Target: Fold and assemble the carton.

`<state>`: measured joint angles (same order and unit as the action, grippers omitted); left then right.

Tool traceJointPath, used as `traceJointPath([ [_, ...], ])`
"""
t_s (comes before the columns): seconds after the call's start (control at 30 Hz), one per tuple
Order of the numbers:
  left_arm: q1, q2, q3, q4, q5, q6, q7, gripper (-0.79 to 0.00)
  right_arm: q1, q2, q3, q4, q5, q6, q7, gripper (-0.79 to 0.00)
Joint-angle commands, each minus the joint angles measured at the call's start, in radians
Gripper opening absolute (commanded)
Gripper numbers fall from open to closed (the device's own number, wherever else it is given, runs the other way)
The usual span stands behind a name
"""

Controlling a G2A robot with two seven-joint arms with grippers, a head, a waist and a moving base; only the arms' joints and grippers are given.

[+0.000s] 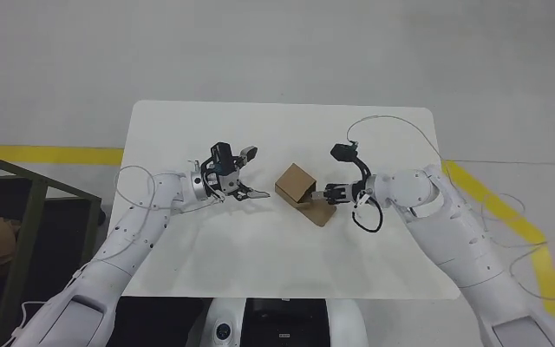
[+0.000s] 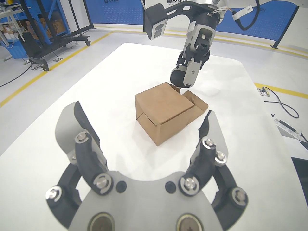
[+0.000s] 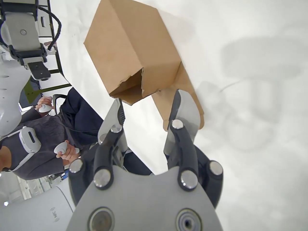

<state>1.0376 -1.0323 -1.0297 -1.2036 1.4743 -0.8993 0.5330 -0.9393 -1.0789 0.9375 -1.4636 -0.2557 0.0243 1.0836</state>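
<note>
Item: carton point(image 1: 297, 184), small, brown cardboard, at the middle of the surface point(image 1: 260, 260), one end open with a flap point(image 3: 189, 80) lying flat. Judged light, thin-walled and easily creased, so best held at its folded edges. In attendance: right pincer point(image 3: 148, 100), parted and straddling the open end's edge; left pincer point(image 1: 254, 174), spread wide, near but not touching.

White desk point(image 1: 260, 252) with rounded corners, grey floor point(image 1: 87, 52) crossed by yellow tape lines point(image 1: 52, 154), blue partition panels point(image 2: 125, 10) behind, black wheeled stand point(image 2: 33, 54) nearby.

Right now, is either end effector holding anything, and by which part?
Nothing held: left end effector open, short of the carton; right end effector open astride its open-end edge, not clamped.
</note>
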Motion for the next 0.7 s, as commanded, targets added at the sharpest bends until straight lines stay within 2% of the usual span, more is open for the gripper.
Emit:
traceJointPath([
  [0.0, -0.001, 0.0, 0.0, -0.001, -0.002, 0.0, 0.001, 0.0, 0.008, -0.003, -0.011, 0.007, -0.015, -0.002, -0.001, -0.428],
  [0.17, -0.001, -0.001, -0.001, 0.002, -0.006, 0.002, 0.003, 0.0, 0.038, -0.014, -0.041, 0.05, -0.034, -0.02, -0.026, -0.44],
  [0.23, 0.001, 0.0, -0.003, 0.004, -0.006, 0.0, 0.004, 0.0, 0.048, -0.019, -0.052, 0.065, -0.043, -0.033, -0.044, -0.477],
  [0.3, 0.003, 0.0, -0.005, 0.006, -0.007, -0.002, 0.004, 0.0, 0.057, -0.024, -0.064, 0.077, -0.052, -0.039, -0.056, -0.603],
  [0.37, 0.003, 0.001, -0.007, 0.006, -0.007, -0.002, 0.003, 0.0, 0.067, -0.029, -0.075, 0.087, -0.055, -0.042, -0.06, -0.668],
  [0.43, 0.004, 0.001, -0.009, 0.005, -0.008, -0.002, 0.003, 0.0, 0.078, -0.034, -0.085, 0.091, -0.06, -0.047, -0.059, -0.785],
  [0.67, 0.008, 0.003, -0.016, 0.002, -0.01, -0.006, -0.003, 0.0, 0.095, -0.029, -0.094, 0.025, -0.147, -0.084, -0.009, -0.785],
])
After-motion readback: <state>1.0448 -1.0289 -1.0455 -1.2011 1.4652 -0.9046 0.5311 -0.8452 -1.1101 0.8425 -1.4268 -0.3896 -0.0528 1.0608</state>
